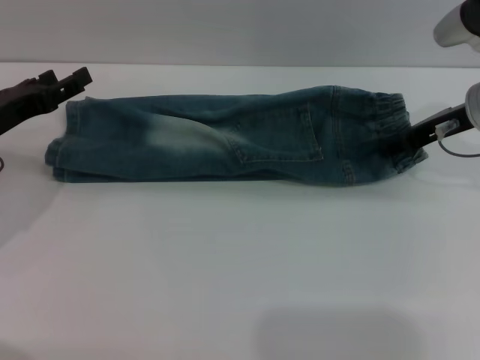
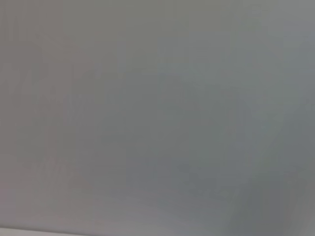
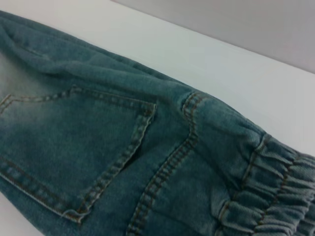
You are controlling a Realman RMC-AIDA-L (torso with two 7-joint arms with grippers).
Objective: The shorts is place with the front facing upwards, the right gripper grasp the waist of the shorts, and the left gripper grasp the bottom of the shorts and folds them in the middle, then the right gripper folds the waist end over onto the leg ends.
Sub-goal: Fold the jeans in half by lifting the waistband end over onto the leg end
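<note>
The blue denim shorts (image 1: 225,139) lie folded lengthwise across the white table, back pocket (image 3: 74,147) on top. The gathered elastic waist (image 1: 382,120) points right, and the bottom of the shorts, the flat leg ends (image 1: 64,146), points left. My right gripper (image 1: 405,141) reaches in from the right edge and is closing on the waist band (image 3: 266,196). My left gripper (image 1: 64,79) hovers just beyond the far left corner of the leg ends, open and holding nothing. The left wrist view shows only plain grey.
The white table (image 1: 240,262) stretches bare in front of the shorts toward me. A grey wall runs behind the table's far edge. Part of the right arm's silver-white housing (image 1: 454,26) shows at the top right corner.
</note>
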